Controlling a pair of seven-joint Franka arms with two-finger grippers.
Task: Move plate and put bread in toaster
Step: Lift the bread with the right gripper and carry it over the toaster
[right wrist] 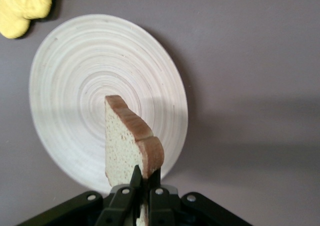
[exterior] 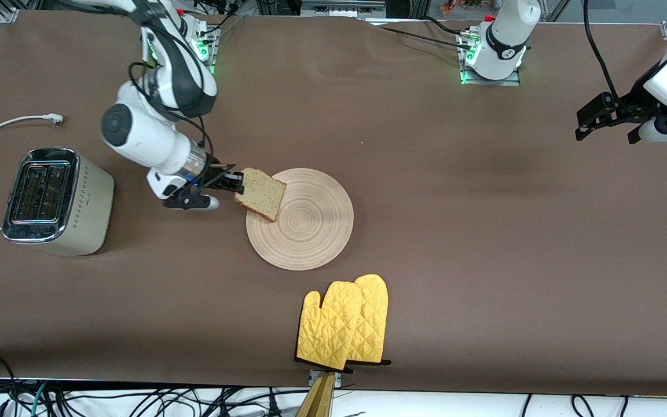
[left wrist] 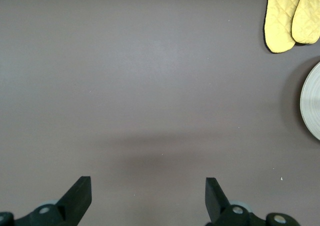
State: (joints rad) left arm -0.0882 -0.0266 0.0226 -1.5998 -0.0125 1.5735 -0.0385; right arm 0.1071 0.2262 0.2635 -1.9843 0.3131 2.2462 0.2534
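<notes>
Right wrist view: the right gripper (right wrist: 142, 186) is clamped on one crust edge of the bread slice (right wrist: 125, 141), held on edge above the rim of the wooden plate (right wrist: 65, 76), mid-table. Bread is light, soft and crumbly, so a gentle edge pinch suits it. The left gripper (left wrist: 147, 198) waits, fingers apart, over bare table. The toaster (exterior: 55, 200) stands near the right arm's end.

The plate (exterior: 310, 231) is pale beige with ring grooves; the bread (exterior: 260, 194) is speckled tan, crust darker. The mitts (exterior: 342, 324) are quilted yellow, the toaster (exterior: 55, 202) cream with dots.
</notes>
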